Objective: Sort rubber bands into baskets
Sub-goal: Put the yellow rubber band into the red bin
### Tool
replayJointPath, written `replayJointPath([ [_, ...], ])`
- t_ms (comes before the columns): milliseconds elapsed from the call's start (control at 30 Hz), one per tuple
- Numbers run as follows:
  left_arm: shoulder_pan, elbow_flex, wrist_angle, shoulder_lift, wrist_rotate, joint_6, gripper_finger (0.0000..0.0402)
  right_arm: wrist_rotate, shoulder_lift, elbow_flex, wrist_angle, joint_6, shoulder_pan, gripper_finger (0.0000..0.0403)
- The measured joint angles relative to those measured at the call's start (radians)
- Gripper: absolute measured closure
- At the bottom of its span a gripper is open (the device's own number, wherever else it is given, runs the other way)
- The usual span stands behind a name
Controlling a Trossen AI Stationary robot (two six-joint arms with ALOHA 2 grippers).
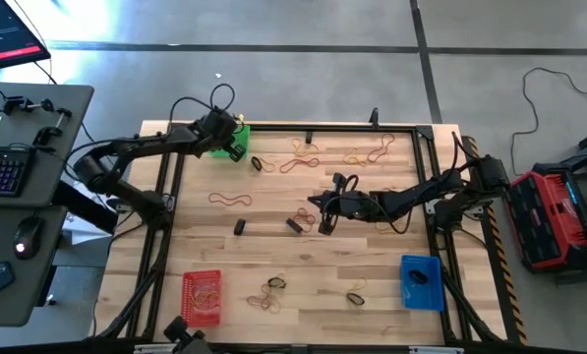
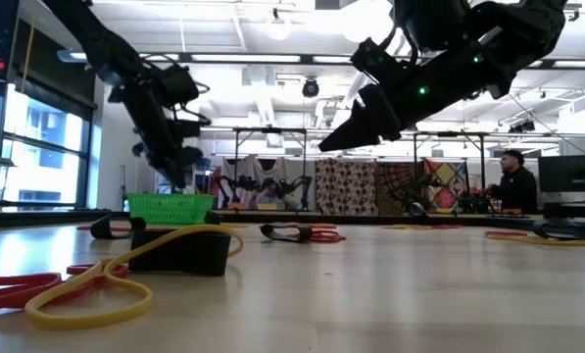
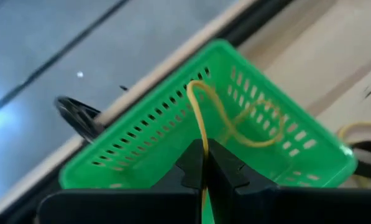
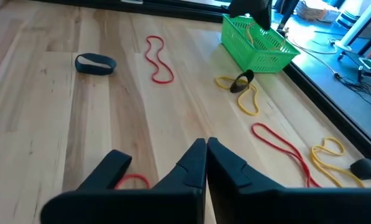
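Near edge, high view: red basket (image 1: pixel 204 297) lower left, blue basket (image 1: pixel 422 281) lower right, loose bands between them on the bench (image 1: pixel 303 258).

Mid-frame: right claw (image 1: pixel 324 218) pinched fully shut, raised off the bench in low view; nothing visibly gripped. Red rubber band (image 4: pixel 130 181) peeking just beside its fingers in the wrist view. Probably a miss: reopen, drop lower, straddle the loop before closing.

Upper left: left claw (image 3: pixel 205 163) clamped on yellow rubber band (image 3: pixel 201 112), loop dangling straight into green basket (image 3: pixel 278 134). Release only while centred inside the rim, then lift clear.
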Motion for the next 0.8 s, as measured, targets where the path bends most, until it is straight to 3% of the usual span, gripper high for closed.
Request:
replayJointPath([
  [433, 0.046, 0.0, -0.068, 0.028, 0.002, -0.036, 0.0401, -0.004, 0.001, 0.0, -0.003, -0.002, 0.0, 0.0403],
  [600, 0.081, 0.0, -0.087, 0.028, 0.067, -0.041, 0.0401, -0.007, 0.001, 0.0, -0.004, -0.001, 0.0, 0.0403],
  [800, 0.086, 0.0, -0.086, 0.028, 0.084, 0.007, 0.0367, -0.007, 0.001, 0.0, -0.004, 0.0, 0.0, 0.0403],
])
